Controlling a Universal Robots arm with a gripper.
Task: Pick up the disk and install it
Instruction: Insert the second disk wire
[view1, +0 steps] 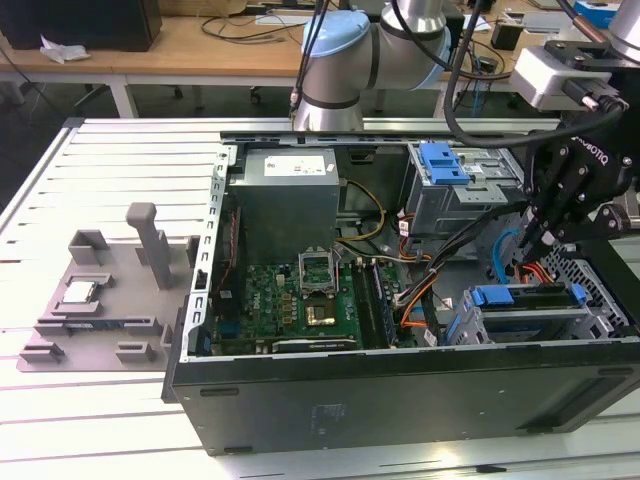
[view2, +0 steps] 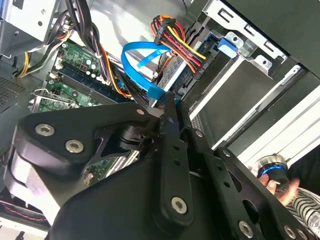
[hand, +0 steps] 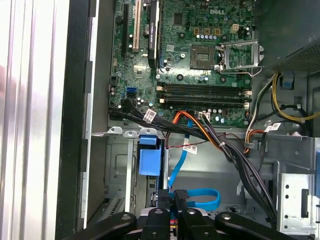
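The disk (view1: 535, 297) lies flat in the lower metal cage at the exterior view's right end of the open computer case, its blue rail (view1: 498, 296) facing the motherboard. In the second wrist view its silver surface (view2: 172, 70) shows under a bundle of power wires. My gripper (view1: 530, 248) hangs just above the disk's near end, beside a looped blue data cable (view1: 508, 245). Its fingers are shut, with the tips (view2: 169, 102) right at the blue cable's (view2: 142, 60) end; whether they pinch it I cannot tell. In the first wrist view the gripper (hand: 175, 197) sits over the same blue cable (hand: 200, 195).
A bare blue bracket (view1: 443, 160) tops the upper cage. The motherboard (view1: 290, 300) and power supply (view1: 285, 190) fill the case, with orange and black wires (view1: 420, 290) between. A grey fixture (view1: 100, 290) holding a small chip (view1: 82, 292) lies outside. A person's hand (view2: 280, 185) is near.
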